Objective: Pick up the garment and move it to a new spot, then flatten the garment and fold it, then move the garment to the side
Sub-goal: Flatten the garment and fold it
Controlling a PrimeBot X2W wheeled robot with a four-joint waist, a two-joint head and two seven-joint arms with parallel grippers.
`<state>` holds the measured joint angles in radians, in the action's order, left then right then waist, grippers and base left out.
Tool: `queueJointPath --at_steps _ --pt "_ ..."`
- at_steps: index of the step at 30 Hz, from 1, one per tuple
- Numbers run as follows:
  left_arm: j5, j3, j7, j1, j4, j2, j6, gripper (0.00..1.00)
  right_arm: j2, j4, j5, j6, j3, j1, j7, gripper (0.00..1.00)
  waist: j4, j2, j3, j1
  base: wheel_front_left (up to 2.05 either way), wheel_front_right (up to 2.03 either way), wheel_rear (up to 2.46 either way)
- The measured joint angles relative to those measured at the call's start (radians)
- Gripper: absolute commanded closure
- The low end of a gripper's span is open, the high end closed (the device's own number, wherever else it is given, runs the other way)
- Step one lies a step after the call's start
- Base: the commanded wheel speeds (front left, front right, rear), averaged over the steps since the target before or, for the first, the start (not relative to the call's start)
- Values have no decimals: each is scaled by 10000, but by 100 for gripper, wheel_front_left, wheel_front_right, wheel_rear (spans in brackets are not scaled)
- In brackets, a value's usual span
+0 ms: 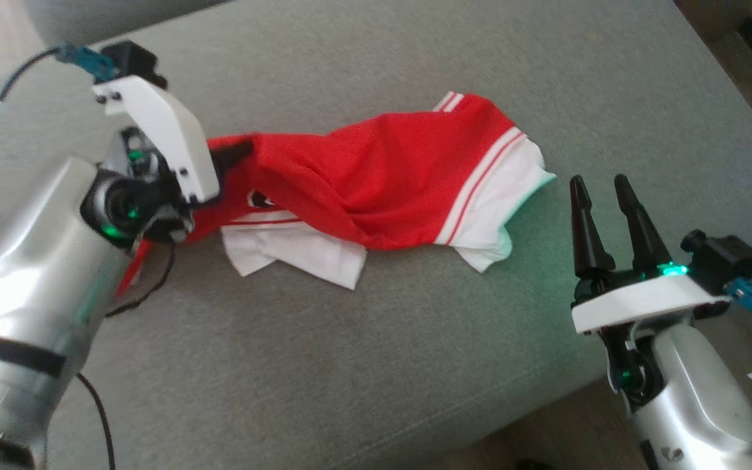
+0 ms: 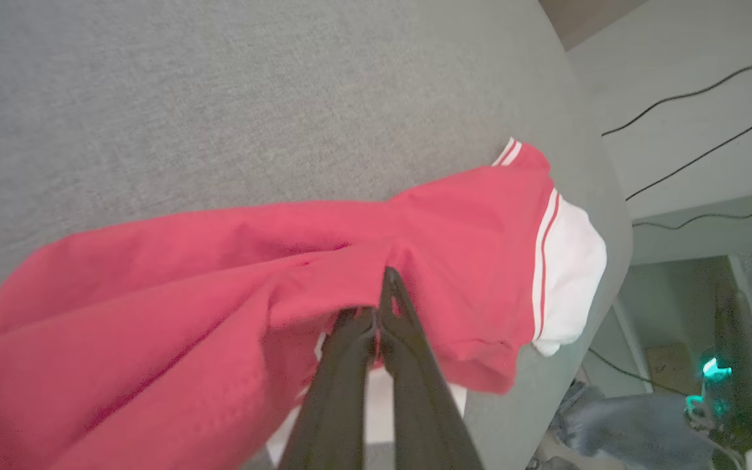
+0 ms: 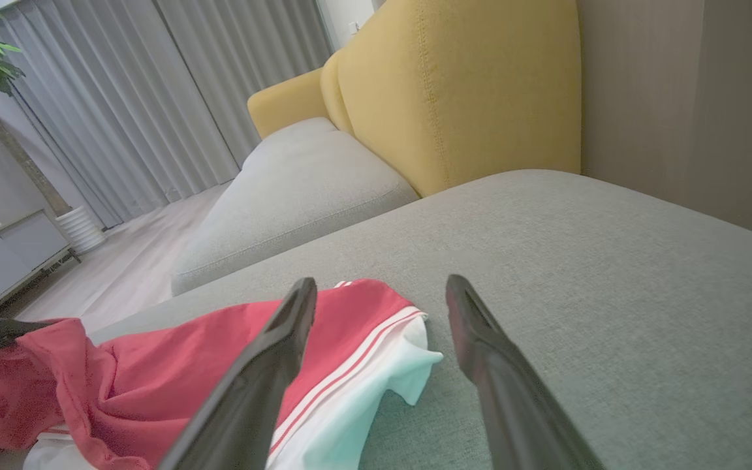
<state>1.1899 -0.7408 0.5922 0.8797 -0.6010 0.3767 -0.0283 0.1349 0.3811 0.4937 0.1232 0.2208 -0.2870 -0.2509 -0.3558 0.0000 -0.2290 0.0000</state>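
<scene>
The garment (image 1: 389,179) is red with white cuffs and white stripes, stretched in loose folds across the grey cushion (image 1: 376,346). My left gripper (image 1: 235,151) is shut on a fold partway along it, and that fold is lifted off the cushion. In the left wrist view the dark fingers (image 2: 382,339) are pressed together, pinching a fold of the garment (image 2: 219,274). My right gripper (image 1: 601,186) stands open just right of the white cuff, fingers pointing up, nothing between them. From the right wrist, the garment (image 3: 173,365) lies low and left, partly behind my left finger (image 3: 265,365).
The grey cushion ends at a front edge (image 1: 546,405) beside my right arm. A yellow sofa back (image 3: 454,85) and a second grey cushion (image 3: 297,189) lie beyond. Black cables (image 1: 89,405) hang by my left arm. Wooden floor (image 3: 121,248) and curtains (image 3: 173,85) are farther off.
</scene>
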Motion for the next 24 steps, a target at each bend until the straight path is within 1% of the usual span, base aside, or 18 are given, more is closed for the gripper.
queueJointPath --at_steps 1,2,4,6,7,12,15,19,22,24 --pt "71 161 -192 82 -280 -144 146 18 -17 0 8 0 13 -68 0 0 -92 0 -92 0 0 0 0" --pt "332 424 -391 131 -539 -351 330 0 -27 -8 8 0 13 -113 0 0 -176 0 -179 0 0 0 0" --pt "738 698 -499 223 -940 -690 652 0 -31 -2 23 0 8 -109 0 0 -294 0 -307 0 0 0 0" --pt "688 604 -516 360 -1162 -951 878 0 -19 42 23 0 -82 -96 0 0 -272 0 -348 1 0 0 0" --pt "631 545 -583 418 -1231 -978 976 0 -17 48 21 0 -107 -96 0 0 -220 0 -335 1 0 0 0" --pt "627 631 -640 666 -1547 -779 1244 0 4 65 19 0 -153 -85 0 0 230 0 -76 0 0 0 0" --pt "627 566 -364 687 -1463 -667 1350 0 23 61 -17 0 -188 -55 0 0 534 0 96 0 0 0 0" --pt "853 449 142 607 -1417 -575 1294 0 27 58 -25 0 -198 -50 0 0 810 0 280 0 0 0 0" --pt "959 449 278 430 -1373 -635 1026 0 27 31 -25 0 -159 -49 0 0 826 0 239 0 0 0 0" --pt "1216 502 324 263 -1429 -734 788 0 17 21 -23 0 -63 -58 0 0 738 0 151 0 0 0 0"
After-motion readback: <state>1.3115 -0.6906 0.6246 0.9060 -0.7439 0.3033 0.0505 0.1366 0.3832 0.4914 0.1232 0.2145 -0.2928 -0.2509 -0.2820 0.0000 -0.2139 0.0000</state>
